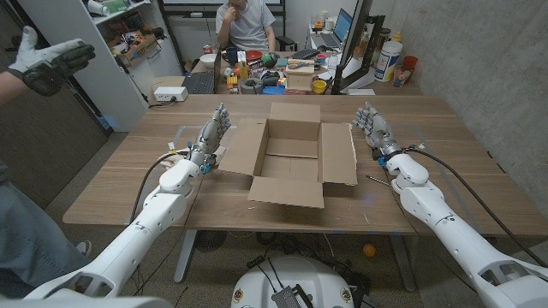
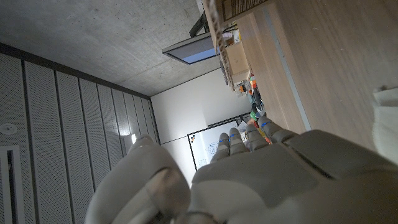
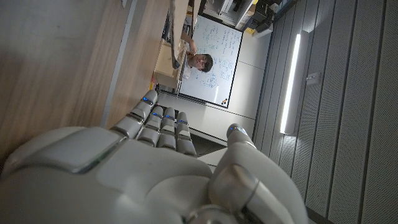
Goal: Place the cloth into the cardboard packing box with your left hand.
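Note:
The cardboard packing box (image 1: 291, 162) stands open in the middle of the wooden table (image 1: 128, 184), all flaps folded outward, and its floor shows bare cardboard. My left hand (image 1: 212, 135) hovers just left of the box beside its left flap, with fingers straight and apart and nothing in them. In the left wrist view the same hand (image 2: 249, 168) points toward the whiteboard on the far wall. A pale shape (image 2: 387, 121) sits at that picture's edge; I cannot tell what it is. My right hand (image 1: 375, 128) is right of the box, fingers spread and empty, as in the right wrist view (image 3: 155, 162).
A person's gloved hand (image 1: 51, 58) is raised at the far left, off the table. Another person (image 1: 248, 24) sits behind the table at a cluttered desk (image 1: 274, 77). Cables run along both forearms. An orange ball (image 1: 368, 251) lies on the floor below the near edge.

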You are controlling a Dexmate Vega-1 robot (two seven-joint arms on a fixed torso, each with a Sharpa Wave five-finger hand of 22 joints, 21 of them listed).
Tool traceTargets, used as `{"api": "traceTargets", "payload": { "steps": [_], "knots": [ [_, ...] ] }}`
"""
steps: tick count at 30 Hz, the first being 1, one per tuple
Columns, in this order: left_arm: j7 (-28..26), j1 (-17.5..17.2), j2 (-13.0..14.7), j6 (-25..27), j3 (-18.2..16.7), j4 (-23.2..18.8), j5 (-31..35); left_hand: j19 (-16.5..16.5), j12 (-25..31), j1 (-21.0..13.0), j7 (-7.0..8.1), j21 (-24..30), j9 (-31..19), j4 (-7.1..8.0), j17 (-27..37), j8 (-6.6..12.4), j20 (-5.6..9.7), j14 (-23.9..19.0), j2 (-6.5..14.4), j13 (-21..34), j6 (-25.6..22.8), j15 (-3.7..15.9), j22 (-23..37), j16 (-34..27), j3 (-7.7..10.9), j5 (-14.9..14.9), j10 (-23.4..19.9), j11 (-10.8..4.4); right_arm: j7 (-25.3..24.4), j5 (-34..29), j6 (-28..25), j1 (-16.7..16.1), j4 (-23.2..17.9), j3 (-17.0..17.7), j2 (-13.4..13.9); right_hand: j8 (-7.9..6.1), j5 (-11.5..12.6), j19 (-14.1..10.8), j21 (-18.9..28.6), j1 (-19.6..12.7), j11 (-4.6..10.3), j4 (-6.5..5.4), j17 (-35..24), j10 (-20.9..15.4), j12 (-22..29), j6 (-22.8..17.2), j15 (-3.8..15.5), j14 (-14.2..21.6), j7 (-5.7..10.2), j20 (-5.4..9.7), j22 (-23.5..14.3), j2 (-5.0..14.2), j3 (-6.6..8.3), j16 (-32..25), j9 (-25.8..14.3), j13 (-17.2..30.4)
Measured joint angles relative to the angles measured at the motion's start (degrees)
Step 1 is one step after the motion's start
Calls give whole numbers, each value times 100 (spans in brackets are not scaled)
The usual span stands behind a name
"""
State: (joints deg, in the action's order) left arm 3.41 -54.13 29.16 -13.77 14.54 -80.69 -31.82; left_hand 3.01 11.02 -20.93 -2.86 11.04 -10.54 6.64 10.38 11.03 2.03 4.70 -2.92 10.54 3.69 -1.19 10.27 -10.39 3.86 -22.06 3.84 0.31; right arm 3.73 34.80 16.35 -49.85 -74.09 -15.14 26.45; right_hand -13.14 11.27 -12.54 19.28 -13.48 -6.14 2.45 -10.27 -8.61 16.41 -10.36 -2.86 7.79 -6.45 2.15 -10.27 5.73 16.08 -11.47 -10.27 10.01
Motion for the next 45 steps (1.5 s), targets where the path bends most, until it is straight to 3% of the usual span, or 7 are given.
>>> {"api": "traceTargets", "payload": {
  "steps": [10, 12, 14, 26, 36, 44, 45],
  "knots": [
    [-217, -284, 358, 189, -126, -539, 281, 51, 0, -139, 21, 0, 0, -40, 1, 0, -51, 0, 79, -1, 21, 0, 0, 0, 40, -20, 0, 0, 58, -17, 14, -20, 91, 64, -3, 0, 0, -53, 0, 1, 30, 0, 0, -30, 0, -61, 0, 0, 0, 11, 0, 1, 0, 0, 0, -1],
    [-300, -482, 619, 262, -215, -871, 397, 51, 0, -169, 21, 0, 1, -72, 1, 0, -51, 0, 108, -1, 21, 0, -1, 0, 72, -20, 0, 0, 76, -25, 24, -36, 98, 77, -3, 0, 0, -53, -13, 1, 30, 0, 0, -30, 0, -61, 0, 0, 0, 11, 0, 1, 0, 0, 0, -1],
    [-379, -540, 692, 322, -245, -963, 507, 51, 23, -234, 21, 0, 1, -88, 1, 0, -51, 0, 128, -1, 21, 0, -1, 0, 88, -23, 0, 0, 77, -31, 26, -49, 99, 86, -3, 0, 0, -53, -21, 1, 30, 0, 0, -30, 0, -61, 13, 13, 0, 11, 1, 1, 0, 0, 0, -1],
    [-1047, -1455, 1689, 939, -845, -2248, 1412, -31, 111, -895, 114, 22, -23, -423, 1, 45, -69, -175, 338, 39, -73, 42, -15, -45, 307, -41, -228, -165, 26, -98, -35, -86, 81, 106, 25, 23, 0, -53, -36, 1, 12, -1, 1, -74, -44, -91, 20, 21, 31, 11, 1, 1, -1, 0, 1, -1],
    [-1311, -2200, 2457, 1688, -1423, -3238, 2468, -151, 195, -1488, 194, 67, -28, -741, 1, 133, -95, -434, 418, 81, -259, 100, -15, -89, 485, -41, -497, -207, -16, -162, -106, -45, 91, 62, -2, 23, 0, -73, -44, 2, 41, -1, 1, -103, -44, -112, -11, 52, 51, -9, 1, 1, -1, 0, 1, -1],
    [-1208, -2221, 2471, 1832, -1442, -3259, 3012, -207, 240, -1607, 195, 67, -27, -823, 2, 133, -102, -494, 445, 81, -319, 159, -14, -89, 521, -40, -555, -247, -18, -164, -107, -57, 39, 38, -8, 44, 0, -73, -66, 2, 41, -1, 1, -102, -44, -133, -11, 51, 73, -9, 1, 1, -1, 0, 1, -1],
    [-1147, -2816, 2774, 1832, -2027, -3668, 3107, -207, 240, -1608, 196, 67, -27, -823, 2, 133, -102, -495, 442, 81, -319, 160, -14, -89, 521, -40, -555, -247, -130, -238, -188, -75, 1, 33, -5, 45, 0, -73, -66, 2, 41, -1, -3, -102, -44, -133, -11, 51, 73, -10, 1, 1, -1, 0, 1, -1]
  ]
}}
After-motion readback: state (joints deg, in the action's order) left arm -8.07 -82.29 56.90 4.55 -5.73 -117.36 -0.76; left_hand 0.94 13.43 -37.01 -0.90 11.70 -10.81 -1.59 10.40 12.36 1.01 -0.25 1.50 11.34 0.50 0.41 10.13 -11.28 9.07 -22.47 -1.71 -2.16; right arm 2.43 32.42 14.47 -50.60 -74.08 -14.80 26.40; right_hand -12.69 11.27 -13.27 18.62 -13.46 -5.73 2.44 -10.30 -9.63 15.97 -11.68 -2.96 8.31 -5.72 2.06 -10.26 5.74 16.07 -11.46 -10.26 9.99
